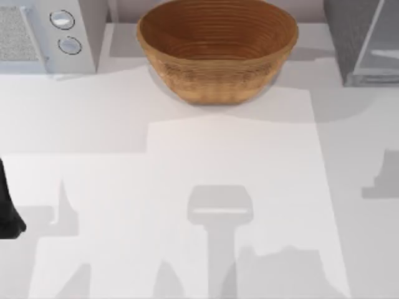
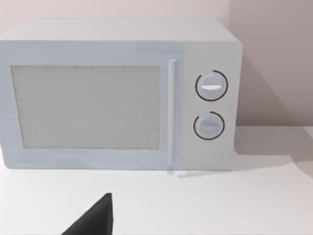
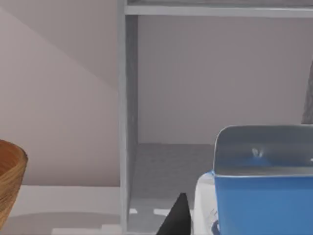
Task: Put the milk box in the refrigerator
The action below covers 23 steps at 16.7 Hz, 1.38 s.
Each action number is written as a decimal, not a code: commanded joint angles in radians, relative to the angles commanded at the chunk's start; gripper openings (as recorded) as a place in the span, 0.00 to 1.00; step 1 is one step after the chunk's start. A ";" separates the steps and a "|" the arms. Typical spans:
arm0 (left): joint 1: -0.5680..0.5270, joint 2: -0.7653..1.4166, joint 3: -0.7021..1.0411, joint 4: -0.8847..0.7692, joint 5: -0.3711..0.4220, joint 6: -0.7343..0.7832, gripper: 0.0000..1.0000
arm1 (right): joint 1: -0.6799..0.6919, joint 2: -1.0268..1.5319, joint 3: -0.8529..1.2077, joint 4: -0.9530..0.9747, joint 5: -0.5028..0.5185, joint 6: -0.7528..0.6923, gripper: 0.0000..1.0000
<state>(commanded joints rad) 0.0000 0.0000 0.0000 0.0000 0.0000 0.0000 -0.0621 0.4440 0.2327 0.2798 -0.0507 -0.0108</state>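
Observation:
The milk box point(image 3: 264, 196), with a grey top and blue and white sides, fills the near corner of the right wrist view. My right gripper point(image 3: 254, 223) is shut on it, and one dark finger point(image 3: 177, 218) presses its white side. Just beyond the box stands the refrigerator point(image 3: 126, 122), its grey inside open to view past the light frame. In the top view the refrigerator point(image 1: 358, 43) stands at the table's back right corner. My left gripper point(image 2: 95, 218) is parked at the table's left edge, where the left arm point(image 1: 9, 215) shows.
A large wicker bowl point(image 1: 217, 47) stands at the back middle, left of the refrigerator, and its rim point(image 3: 10, 176) edges into the right wrist view. A light-grey microwave point(image 1: 47, 34) with two round knobs point(image 2: 211, 105) sits at the back left.

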 joint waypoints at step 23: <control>0.000 0.000 0.000 0.000 0.000 0.000 1.00 | -0.216 1.724 0.741 0.918 -0.205 0.026 0.00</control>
<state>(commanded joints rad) 0.0000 0.0000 0.0000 0.0000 0.0000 0.0000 -0.2784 2.1681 0.9739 1.1978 -0.2556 0.0151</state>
